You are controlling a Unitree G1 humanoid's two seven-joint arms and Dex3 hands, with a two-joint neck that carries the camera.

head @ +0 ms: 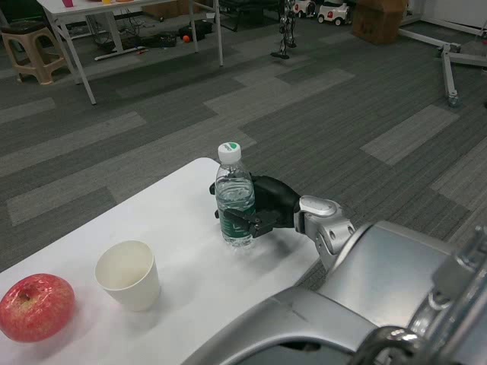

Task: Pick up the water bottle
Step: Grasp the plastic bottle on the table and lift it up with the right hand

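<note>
The clear water bottle (233,190), with a white-and-green cap and a green label, stands upright near the far right corner of the white table (183,220). My right hand (266,207) reaches in from the right and grips it at the label. Black fingers (242,220) wrap across the bottle's front. The bottle's base looks to be at the tabletop; whether it is lifted I cannot tell. My left hand is out of the picture.
A white paper cup (128,274) stands left of the bottle, and a red apple (35,306) lies at the table's left edge. The table's far edge runs just behind the bottle. Beyond is grey carpet, with another table (114,9) and a stool (32,47) far off.
</note>
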